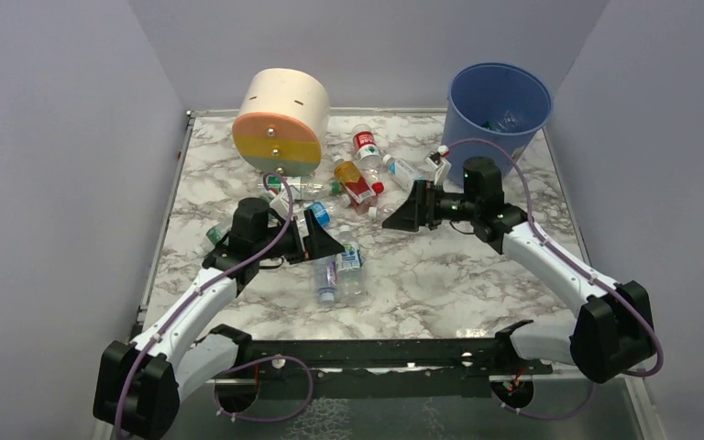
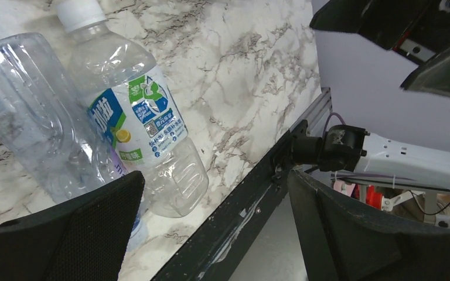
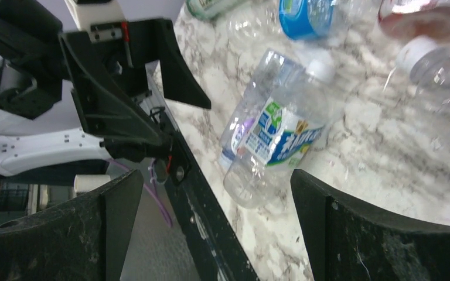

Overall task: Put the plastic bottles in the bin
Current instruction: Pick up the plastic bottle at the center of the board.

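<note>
The blue bin stands at the back right with a bottle or two showing inside. Plastic bottles lie scattered mid-table: a red-labelled one, an orange-tinted one, and two clear ones side by side. My left gripper hangs open just left of that pair, holding nothing. The left wrist view has the green-and-blue-labelled bottle ahead of the open gripper. My right gripper is open and empty, right of the orange bottle. In the right wrist view the same labelled bottle lies beyond the open gripper.
A cream, orange and yellow cylinder lies on its side at the back left. More bottles sit near it, one green-capped and one blue-labelled. A black rail runs along the table's near edge. Grey walls enclose the marble table.
</note>
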`<state>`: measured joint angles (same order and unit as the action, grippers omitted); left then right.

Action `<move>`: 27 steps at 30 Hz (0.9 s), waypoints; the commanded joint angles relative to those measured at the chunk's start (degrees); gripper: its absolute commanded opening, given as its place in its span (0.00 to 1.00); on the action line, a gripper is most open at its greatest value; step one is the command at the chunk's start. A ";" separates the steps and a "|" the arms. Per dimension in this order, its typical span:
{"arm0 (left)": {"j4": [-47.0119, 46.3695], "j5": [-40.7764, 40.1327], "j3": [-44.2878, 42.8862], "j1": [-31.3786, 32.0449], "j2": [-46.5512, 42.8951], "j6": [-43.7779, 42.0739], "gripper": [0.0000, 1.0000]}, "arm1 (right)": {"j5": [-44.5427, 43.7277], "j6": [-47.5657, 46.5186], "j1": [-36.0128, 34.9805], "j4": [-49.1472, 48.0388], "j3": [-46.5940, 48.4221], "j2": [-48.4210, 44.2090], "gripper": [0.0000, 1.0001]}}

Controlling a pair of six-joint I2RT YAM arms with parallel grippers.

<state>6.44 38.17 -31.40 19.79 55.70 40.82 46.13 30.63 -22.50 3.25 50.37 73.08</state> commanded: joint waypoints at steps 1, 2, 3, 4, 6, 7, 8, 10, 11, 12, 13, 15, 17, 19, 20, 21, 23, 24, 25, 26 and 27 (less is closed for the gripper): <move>2.22 0.55 -2.91 0.90 -2.14 1.56 0.99 | -2.31 0.69 -3.00 1.67 -6.08 -5.21 1.00; 4.08 -0.55 -3.56 1.03 -3.11 0.94 0.99 | -2.84 1.25 -3.84 1.62 -7.93 -6.51 1.00; 5.16 -1.73 -3.72 1.17 -4.04 0.58 0.99 | -3.41 1.99 -4.65 1.30 -9.84 -7.60 1.00; 5.63 -3.21 -3.14 1.45 -5.22 0.89 0.99 | -3.84 2.78 -5.49 1.18 -11.25 -8.48 1.00; 5.26 -5.56 -1.52 1.77 -6.73 2.57 0.99 | -6.64 4.70 -7.10 2.85 -12.39 -9.45 1.00; 5.20 -5.63 -1.25 1.76 -6.65 3.05 0.99 | -8.44 5.26 -8.15 3.58 -12.62 -9.84 0.99; 5.22 -5.43 -1.21 1.94 -6.45 3.32 0.99 | -10.06 5.47 -9.71 4.01 -12.77 -10.24 1.00; 5.83 -5.50 -1.76 2.15 -6.03 2.74 0.99 | -11.86 5.49 -11.75 3.74 -12.96 -11.25 1.00; 6.96 -6.12 -2.49 2.17 -6.11 2.17 0.99 | -12.72 5.21 -12.61 3.75 -12.76 -11.35 1.00; 7.43 -6.63 -2.82 2.19 -6.47 1.93 0.99 | -13.74 4.70 -13.33 4.29 -12.32 -11.02 1.00; 7.37 -7.12 -3.05 2.26 -6.90 1.79 0.99 | -14.91 4.30 -13.90 5.29 -11.69 -10.50 1.00; 8.64 -8.00 -4.23 2.22 -6.90 0.88 0.99 | -17.38 4.47 -14.83 5.90 -11.01 -8.95 0.99; 10.11 -7.86 -5.49 2.22 -6.56 0.00 0.99 | -19.46 5.80 -15.84 5.42 -10.77 -7.23 1.00; 12.44 -9.15 -7.23 2.20 -6.52 -2.49 0.99 | -22.19 6.99 -17.25 4.08 -10.73 -5.54 0.99; 13.40 -10.50 -7.87 2.21 -6.77 -3.60 0.99 | -23.70 7.35 -18.05 3.25 -10.72 -4.58 0.97; 14.58 -12.16 -8.56 2.25 -7.18 -4.93 0.99 | -24.99 7.50 -18.89 2.32 -10.18 -2.89 0.93; 14.74 -13.46 -8.84 2.26 -7.27 -5.96 0.99 | -26.58 7.40 -19.95 1.85 -8.76 -0.06 0.90; 14.62 -13.97 -8.87 2.22 -7.06 -6.07 0.99 | -27.76 7.07 -20.70 2.08 -7.64 1.77 0.90; 14.33 -14.10 -8.80 2.22 -6.77 -6.10 0.99 | -28.90 6.65 -21.47 2.78 -6.06 4.24 0.90; 13.98 -13.82 -8.65 2.26 -6.46 -5.91 0.99 | -30.11 6.35 -22.22 4.02 -4.41 5.98 0.90; 13.61 -13.58 -8.46 2.26 -6.22 -5.74 0.99 | -30.93 6.17 -22.68 5.07 -2.83 7.57 0.90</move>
<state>19.07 27.35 -39.09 21.82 49.21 37.21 22.48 37.28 -42.94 7.18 41.47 75.48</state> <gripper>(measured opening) 0.991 0.904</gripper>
